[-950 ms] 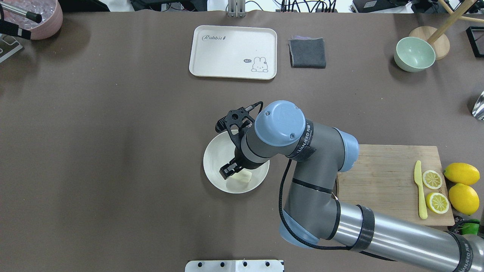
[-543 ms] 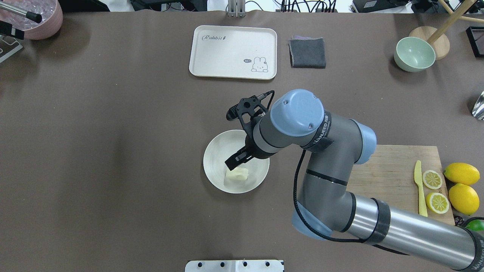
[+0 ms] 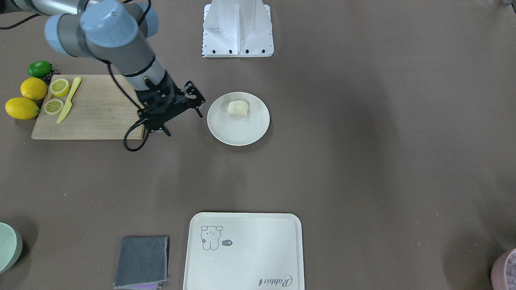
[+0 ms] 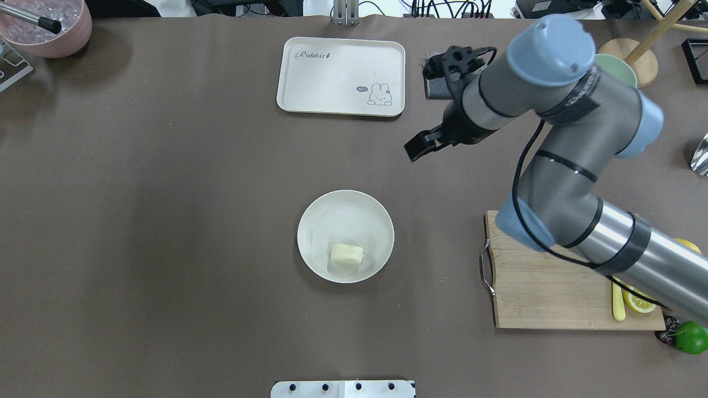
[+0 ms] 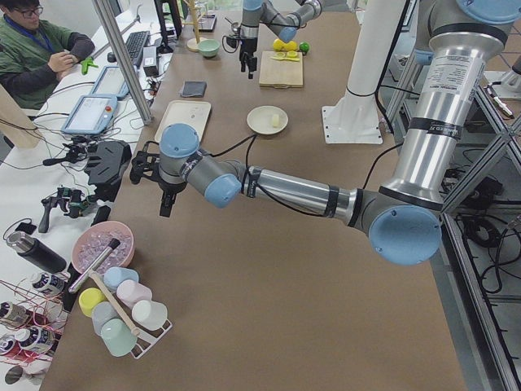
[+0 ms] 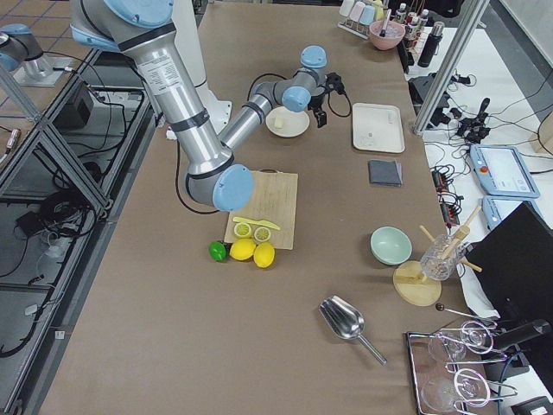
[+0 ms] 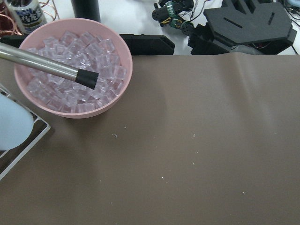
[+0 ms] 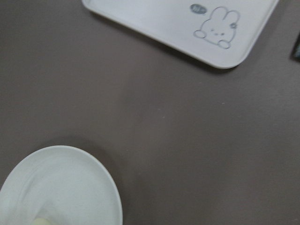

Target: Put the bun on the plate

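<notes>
The bun (image 4: 347, 255) lies free in the near part of the round off-white plate (image 4: 318, 213) at the table's middle. It shows too in the front view, bun (image 3: 238, 108) on plate (image 3: 238, 131). My right gripper (image 4: 421, 147) hangs open and empty well beyond and to the right of the plate, near the grey cloth; its fingers (image 3: 166, 131) stand apart. The right wrist view catches the plate's rim (image 8: 89, 161) and the tray. My left gripper (image 5: 165, 202) shows only in the left side view, close to the camera; it is open.
A cream tray (image 4: 341, 76) and a folded grey cloth (image 3: 141, 259) lie at the far side. The cutting board (image 4: 542, 287) with knife, lemon slices and lemons (image 3: 22, 108) is on the right. A pink bowl of ice (image 7: 75, 70) is far left.
The right gripper has lifted off the plate and swung away to the far right, toward the cloth. The bun stays on the plate.
</notes>
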You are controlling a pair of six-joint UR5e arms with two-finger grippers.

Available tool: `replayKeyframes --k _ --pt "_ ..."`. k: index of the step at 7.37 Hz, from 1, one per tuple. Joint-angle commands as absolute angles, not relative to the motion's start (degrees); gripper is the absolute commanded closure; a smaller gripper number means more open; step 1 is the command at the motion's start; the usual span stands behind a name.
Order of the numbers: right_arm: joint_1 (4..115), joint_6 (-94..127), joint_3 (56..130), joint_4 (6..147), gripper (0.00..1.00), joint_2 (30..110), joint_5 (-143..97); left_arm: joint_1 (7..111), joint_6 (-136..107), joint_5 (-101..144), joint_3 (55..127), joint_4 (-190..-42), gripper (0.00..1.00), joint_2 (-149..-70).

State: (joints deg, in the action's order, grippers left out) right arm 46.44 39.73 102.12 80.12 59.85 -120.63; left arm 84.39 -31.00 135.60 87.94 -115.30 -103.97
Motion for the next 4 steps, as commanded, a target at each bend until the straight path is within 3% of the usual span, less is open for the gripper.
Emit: replayKeyframes --k 1,4 --pt "57.7 39.6 101.9 85.7 0.00 62.2 -124.6 86.7 -31.0 135.7 87.2 -110.7 0.02 -103.8" --pt "66.6 39.6 101.2 85.7 0.00 66.1 -126.7 89.3 -31.2 135.6 85.0 -110.6 0.02 -104.5"
